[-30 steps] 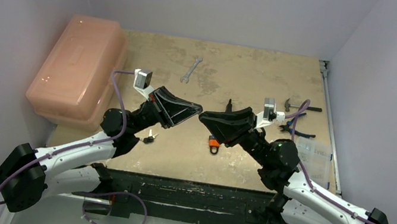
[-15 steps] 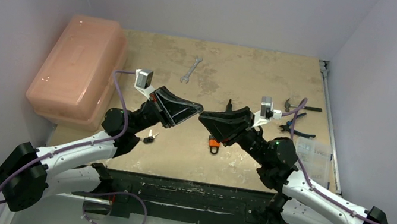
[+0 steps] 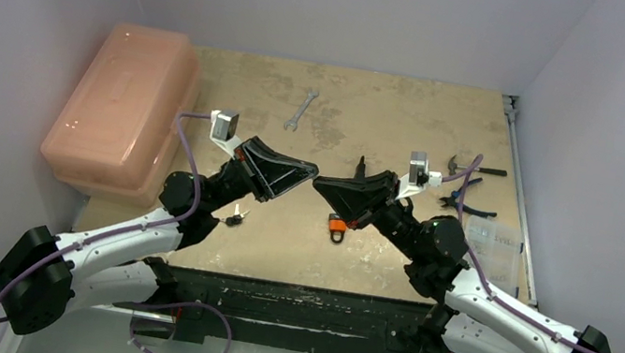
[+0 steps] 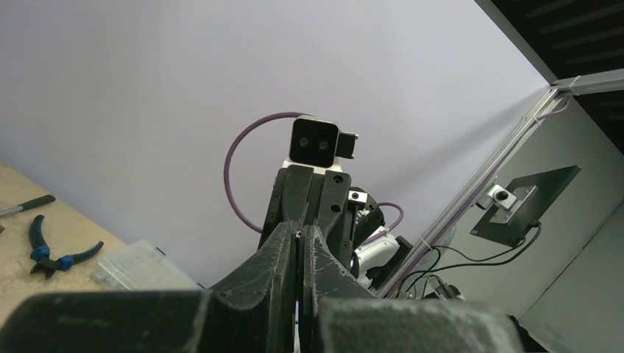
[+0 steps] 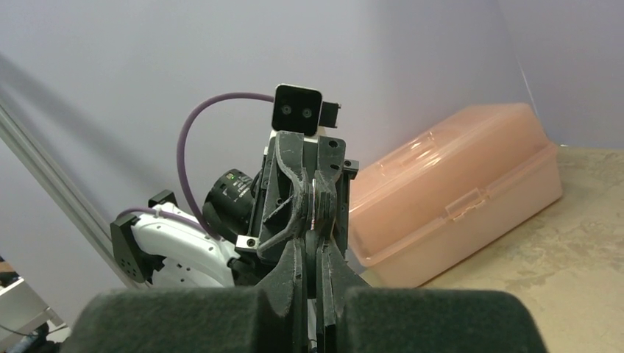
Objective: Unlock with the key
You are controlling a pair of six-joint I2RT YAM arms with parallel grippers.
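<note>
Since a second ago the right tool [image 3: 318,184] has gone from part open to fully together, and its wrist camera block has edged slightly towards the left arm. The left tool [image 3: 313,175] is in the same place, its fingers pressed together as before. Nothing on the worktop [image 3: 394,114] has shifted.

Both tools are raised above the middle of the worktop and point at each other, with their tips meeting. In the right wrist view a thin silvery strip [image 5: 315,200] shows between the dark fingers at that meeting point. I cannot tell what it is or which tool grips it. In the left wrist view the left tool's own fingers lie flat against each other, with only a hairline seam between them.

A small key bunch [image 3: 234,217] with a dark head lies on the worktop, beside the left forearm. It sits nearer the arm bases than the tips do, well apart from them and off to their left. The orange padlock [image 3: 337,227] rests on the worktop under the right tool's body, near its wrist. It is closer to the tips than the key bunch is, but touches neither tool.
</note>
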